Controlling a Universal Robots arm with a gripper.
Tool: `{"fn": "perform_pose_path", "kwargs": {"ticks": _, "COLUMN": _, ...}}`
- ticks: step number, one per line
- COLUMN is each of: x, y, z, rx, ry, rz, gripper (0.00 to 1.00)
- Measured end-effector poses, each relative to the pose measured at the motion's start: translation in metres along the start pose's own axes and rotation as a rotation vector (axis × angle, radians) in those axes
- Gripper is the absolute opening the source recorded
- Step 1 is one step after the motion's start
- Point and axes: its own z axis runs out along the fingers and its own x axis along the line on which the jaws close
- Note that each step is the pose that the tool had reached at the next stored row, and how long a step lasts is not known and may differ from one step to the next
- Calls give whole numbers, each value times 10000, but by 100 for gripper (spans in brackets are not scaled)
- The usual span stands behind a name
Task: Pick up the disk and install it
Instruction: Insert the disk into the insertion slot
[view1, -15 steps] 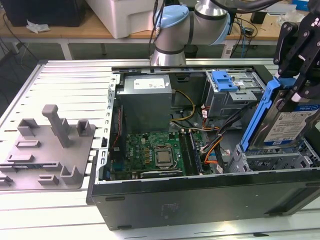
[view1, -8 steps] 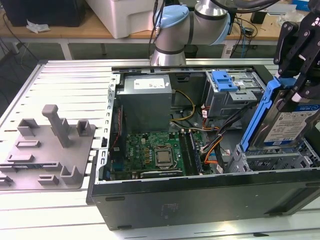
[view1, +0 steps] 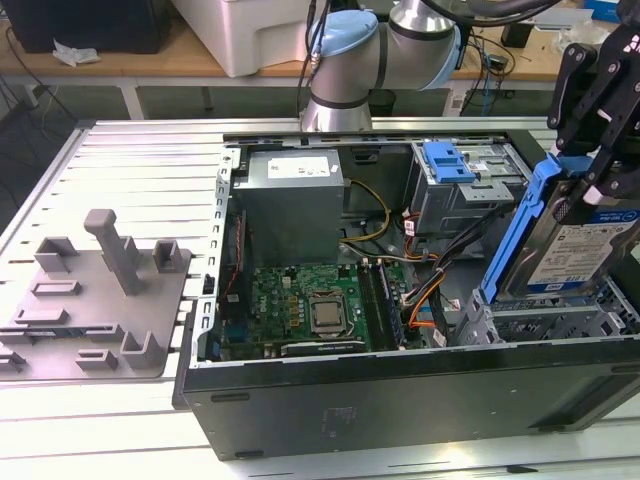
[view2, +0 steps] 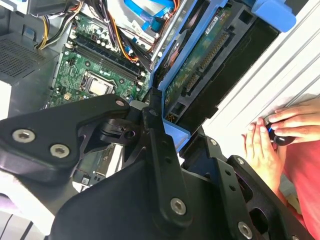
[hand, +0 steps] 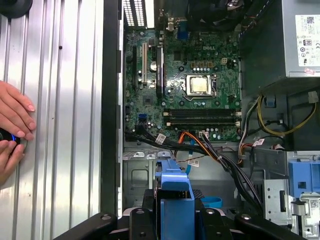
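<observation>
Blue plastic rims the disk, which in the exterior view hangs on edge, tilted, over the end of the open case at the exterior view's right, with the gripper clamped tight on its upper end. We judge it dense, stiff and sensitive to knocks, so the bracket rails are the place to hold, not the label face. In the second wrist view its green circuit board is bare, and a person's hands rest on the table just outside the case wall. In the first wrist view, cables cross between the bracket and the motherboard, so we judge the room tight.
</observation>
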Motion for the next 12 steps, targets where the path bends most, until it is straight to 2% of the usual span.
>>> {"fn": "perform_pose_path", "kwargs": {"ticks": 12, "x": 4, "y": -13, "z": 12, "rx": -1, "ry": -9, "rz": 98, "gripper": 37}}
